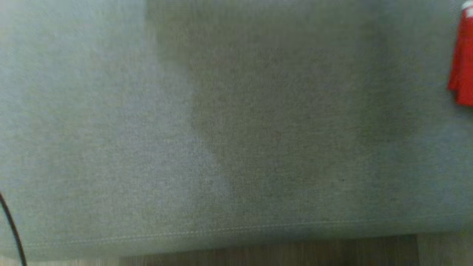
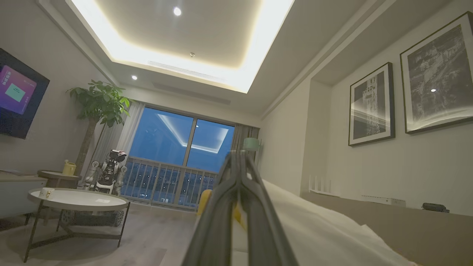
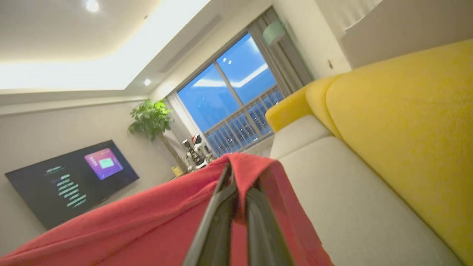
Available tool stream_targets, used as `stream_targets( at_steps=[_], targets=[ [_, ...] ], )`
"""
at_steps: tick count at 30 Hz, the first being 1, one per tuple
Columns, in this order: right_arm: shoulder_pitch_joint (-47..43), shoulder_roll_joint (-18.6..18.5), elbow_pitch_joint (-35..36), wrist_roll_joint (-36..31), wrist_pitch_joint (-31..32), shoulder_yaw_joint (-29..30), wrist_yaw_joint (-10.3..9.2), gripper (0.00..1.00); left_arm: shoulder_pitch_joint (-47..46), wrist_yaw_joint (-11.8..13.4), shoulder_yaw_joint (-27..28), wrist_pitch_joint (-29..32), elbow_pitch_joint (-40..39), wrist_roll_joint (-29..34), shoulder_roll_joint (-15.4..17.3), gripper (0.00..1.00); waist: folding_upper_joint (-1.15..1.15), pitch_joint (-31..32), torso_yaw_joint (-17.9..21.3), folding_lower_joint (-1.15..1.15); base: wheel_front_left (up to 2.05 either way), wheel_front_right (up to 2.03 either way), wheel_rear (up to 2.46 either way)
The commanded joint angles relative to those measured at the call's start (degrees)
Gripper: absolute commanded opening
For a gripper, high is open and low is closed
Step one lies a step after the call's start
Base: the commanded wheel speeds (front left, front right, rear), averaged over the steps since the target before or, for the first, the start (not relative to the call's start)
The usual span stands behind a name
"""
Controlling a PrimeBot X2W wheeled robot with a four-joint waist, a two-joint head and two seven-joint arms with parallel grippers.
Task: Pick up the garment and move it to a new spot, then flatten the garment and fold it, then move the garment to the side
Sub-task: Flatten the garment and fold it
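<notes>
Right wrist view — right pincer (image 3: 239,176) tilted upward, pinching garment (image 3: 147,218)

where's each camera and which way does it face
Head view: on the head, facing down at the sofa seat, garment at right edge.
Left wrist view: on that wrist, facing the window along the shut left gripper.
Right wrist view: on that wrist, facing along the sofa seat; right gripper shut on the garment.
Both wrist views share window, plant, television.
</notes>
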State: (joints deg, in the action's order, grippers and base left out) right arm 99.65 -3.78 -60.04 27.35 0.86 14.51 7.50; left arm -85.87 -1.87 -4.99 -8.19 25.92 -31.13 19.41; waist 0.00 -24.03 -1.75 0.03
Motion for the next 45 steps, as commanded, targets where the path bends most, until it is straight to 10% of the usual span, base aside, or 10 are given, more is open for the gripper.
stream_targets(
  at_steps=[1, 11, 45],
  targets=[
    [2.4, 0.9, 0.8, 0.5, -2.8, -0.9, -0.01, 0.0, -2.2, -0.5, 0.5, -1.7, 0.0, 0.9, 2.4, 0.0, 0.0, -5.5, -1.0, -0.03, 0.0, 0.0, 0.0],
    [-6.9, 0.9, -12.5, 16.2, -1.5, -11.5, -0.01, 0.0, 4.1, -4.8, -4.2, -6.7, 9.6, 4.1, -0.4, 0.0, 0.0, -10.3, -3.0, -0.03, 0.0, 0.0, 0.0],
    [-47.0, -6.1, -10.8, 10.9, 14.3, -20.5, -0.01, 0.0, 58.3, -5.6, -23.2, -3.8, 2.7, 1.8, 8.4, 0.0, 0.0, 16.0, -6.3, -0.03, 0.0, 0.0, 0.0]
  ],
)
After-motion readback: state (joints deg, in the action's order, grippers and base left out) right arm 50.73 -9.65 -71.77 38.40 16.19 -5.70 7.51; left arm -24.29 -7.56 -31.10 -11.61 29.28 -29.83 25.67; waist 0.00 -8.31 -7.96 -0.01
